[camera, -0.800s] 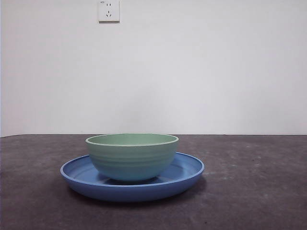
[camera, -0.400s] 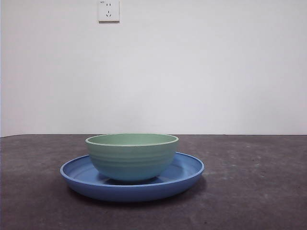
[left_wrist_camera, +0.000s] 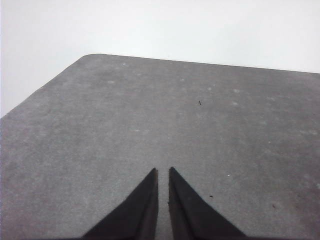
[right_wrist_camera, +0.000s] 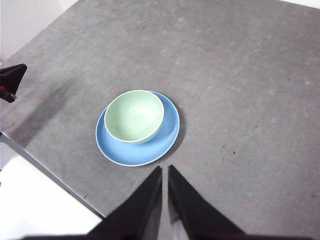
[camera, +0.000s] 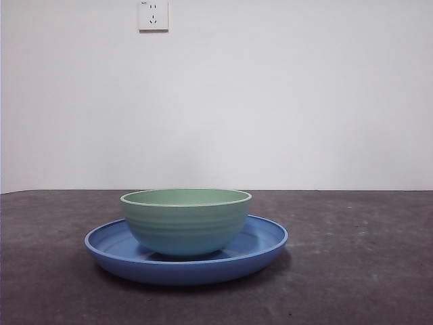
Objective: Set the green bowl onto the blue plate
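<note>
The pale green bowl (camera: 186, 221) stands upright on the blue plate (camera: 264, 244) in the front view, at the plate's middle. From high above, the right wrist view shows the same green bowl (right_wrist_camera: 134, 116) resting inside the blue plate (right_wrist_camera: 167, 137). My right gripper (right_wrist_camera: 165, 170) hangs well above them, shut and holding nothing. Over bare table, my left gripper (left_wrist_camera: 163, 172) is shut too and holds nothing; neither the bowl nor the plate shows in its view.
The dark grey table (camera: 352, 271) runs to a white wall with a socket (camera: 153, 15). The table's edge (right_wrist_camera: 50, 172) passes near the plate in the right wrist view, and a black tip (right_wrist_camera: 11, 80) shows at the left.
</note>
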### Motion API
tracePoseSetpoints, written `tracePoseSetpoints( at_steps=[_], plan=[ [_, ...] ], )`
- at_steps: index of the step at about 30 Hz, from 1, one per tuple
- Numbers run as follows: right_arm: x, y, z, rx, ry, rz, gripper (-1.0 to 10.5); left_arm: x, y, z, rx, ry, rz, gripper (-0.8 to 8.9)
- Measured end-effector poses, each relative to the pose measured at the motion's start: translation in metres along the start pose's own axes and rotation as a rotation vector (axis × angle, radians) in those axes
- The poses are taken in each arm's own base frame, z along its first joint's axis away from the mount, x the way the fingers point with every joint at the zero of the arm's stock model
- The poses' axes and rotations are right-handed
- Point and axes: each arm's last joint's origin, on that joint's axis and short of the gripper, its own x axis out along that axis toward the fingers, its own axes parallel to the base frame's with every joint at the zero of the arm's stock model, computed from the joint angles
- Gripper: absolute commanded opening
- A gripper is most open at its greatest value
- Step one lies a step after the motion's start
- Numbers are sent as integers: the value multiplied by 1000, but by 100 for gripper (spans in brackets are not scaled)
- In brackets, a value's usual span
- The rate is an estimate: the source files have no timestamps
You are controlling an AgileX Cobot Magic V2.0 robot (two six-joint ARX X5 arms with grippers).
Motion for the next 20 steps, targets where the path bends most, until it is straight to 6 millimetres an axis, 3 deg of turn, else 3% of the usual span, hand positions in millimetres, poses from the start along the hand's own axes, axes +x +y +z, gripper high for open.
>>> tracePoseSetpoints(
  at_steps=[4,20],
  plan=[
    [0,0,0,0,0,0,18,2,0,-9,0,24,0,33],
    [0,0,0,0,0,0,18,2,1,-8,-3,16,1,33]
  ],
)
